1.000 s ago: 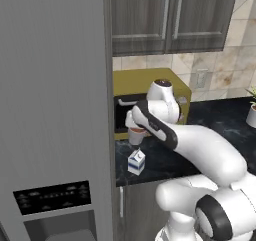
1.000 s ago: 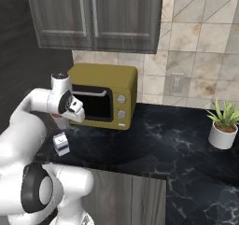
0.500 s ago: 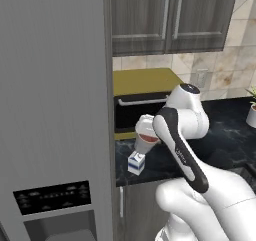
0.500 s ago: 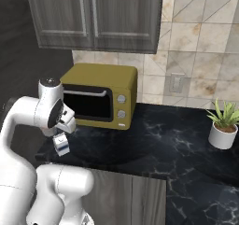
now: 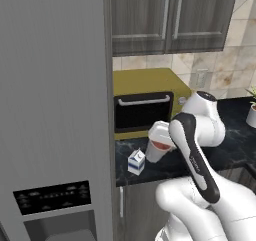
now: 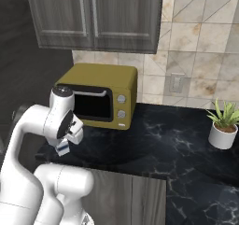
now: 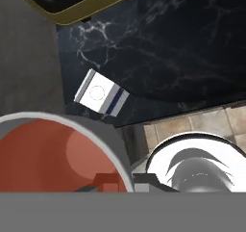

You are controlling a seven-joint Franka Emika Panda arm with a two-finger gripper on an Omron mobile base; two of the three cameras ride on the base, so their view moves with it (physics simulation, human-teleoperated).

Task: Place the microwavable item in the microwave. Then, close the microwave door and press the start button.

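The small pale grey-white tapered cup of reddish-brown liquid (image 5: 159, 143) hangs in the air above the front edge of the black marble table (image 6: 158, 140), in front of the yellow black-fronted appliance (image 5: 145, 107) and just beside the white-and-blue milk carton (image 5: 136, 162), which stands on the table below and to its left. In the hand view the cup's round rim and red surface (image 7: 53, 154) sit close under the camera, with the carton (image 7: 101, 93) seen from above past the rim.

The cup looks light and stiff, but it is open-topped and fairly full, so I judge that tilt or a sudden swing would spill it. Its smooth tapered wall could slip downward through a loose hold; the upper part of the wall, just below the rim, seems the safest place to grip, with the cup kept upright.

The gripper (image 5: 167, 135) sits at the cup's rim, largely hidden behind the white forearm (image 5: 192, 155). As the cup is off the table with nothing else under it, the gripper must be holding it, closed nearly shut on the cup's wall; the fingers themselves are not clear enough to describe.
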